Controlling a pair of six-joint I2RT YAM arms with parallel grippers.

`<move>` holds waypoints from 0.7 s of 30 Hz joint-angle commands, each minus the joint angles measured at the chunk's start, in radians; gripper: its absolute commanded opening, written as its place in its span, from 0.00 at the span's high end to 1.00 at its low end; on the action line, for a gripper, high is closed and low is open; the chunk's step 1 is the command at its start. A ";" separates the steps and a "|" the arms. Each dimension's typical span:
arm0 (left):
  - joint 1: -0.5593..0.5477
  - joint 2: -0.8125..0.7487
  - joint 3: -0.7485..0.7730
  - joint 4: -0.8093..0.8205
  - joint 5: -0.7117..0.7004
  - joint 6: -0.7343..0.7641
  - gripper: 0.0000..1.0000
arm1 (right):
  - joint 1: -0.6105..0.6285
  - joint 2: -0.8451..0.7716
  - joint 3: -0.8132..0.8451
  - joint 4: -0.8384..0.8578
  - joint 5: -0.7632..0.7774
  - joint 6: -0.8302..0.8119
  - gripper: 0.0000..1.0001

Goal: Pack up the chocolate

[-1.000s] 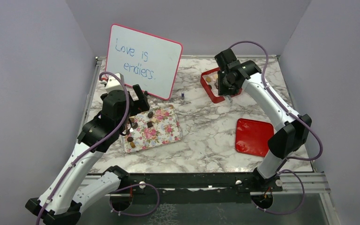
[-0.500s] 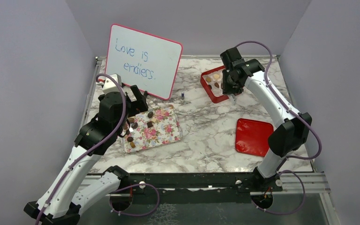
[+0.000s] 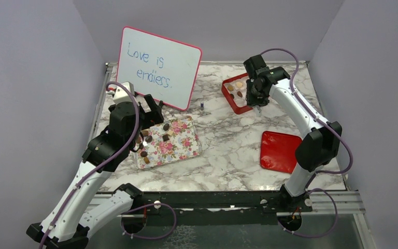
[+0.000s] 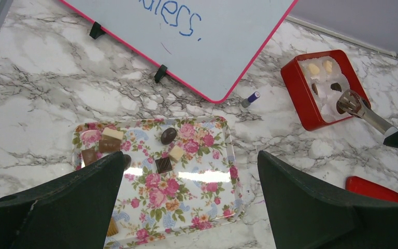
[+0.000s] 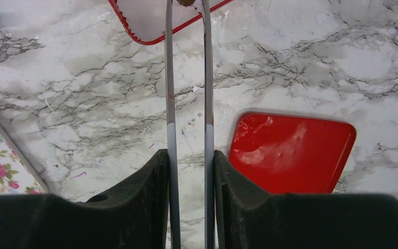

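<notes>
Leaning on the marble table (image 3: 228,155) is a whiteboard (image 3: 159,67), a red lid (image 3: 281,151) nearer, grey walls (image 3: 31,78) around. Chocolate (image 4: 168,136) lies on the floral tray (image 4: 207,207) under the wide-open left gripper (image 4: 190,158). The right gripper (image 5: 189,155) clamps tongs (image 5: 169,78), seemingly pinching one piece over the red box (image 4: 298,98).

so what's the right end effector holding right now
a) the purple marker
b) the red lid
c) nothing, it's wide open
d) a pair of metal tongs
d, the right end effector is closed on the two arms of the metal tongs, whose tips reach over the red box with a brown chocolate between them.
</notes>
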 commanded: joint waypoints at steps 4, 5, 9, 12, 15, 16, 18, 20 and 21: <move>0.003 -0.014 -0.006 0.022 -0.007 0.002 0.01 | -0.026 0.016 -0.019 0.061 0.012 -0.028 0.70; 0.003 -0.015 -0.005 0.022 -0.008 0.002 0.01 | -0.027 0.019 -0.020 0.064 0.014 -0.029 0.70; 0.003 -0.013 -0.003 0.021 -0.011 0.002 0.01 | -0.033 0.030 -0.022 0.071 0.023 -0.035 0.68; 0.003 -0.012 -0.003 0.020 -0.011 0.003 0.01 | -0.040 0.036 -0.026 0.077 0.023 -0.041 0.67; 0.003 -0.014 -0.004 0.020 -0.013 0.004 0.01 | -0.042 0.045 -0.022 0.076 0.023 -0.043 0.67; 0.003 -0.015 -0.004 0.021 -0.014 0.004 0.01 | -0.042 0.046 -0.023 0.077 0.024 -0.044 0.66; 0.003 -0.013 -0.004 0.021 -0.015 0.004 0.01 | -0.044 0.047 -0.025 0.079 0.029 -0.046 0.64; 0.003 -0.013 -0.003 0.022 -0.015 0.002 0.01 | -0.046 0.050 -0.025 0.078 0.029 -0.049 0.64; 0.003 -0.011 -0.003 0.021 -0.016 0.002 0.01 | -0.047 0.052 -0.023 0.076 0.030 -0.049 0.63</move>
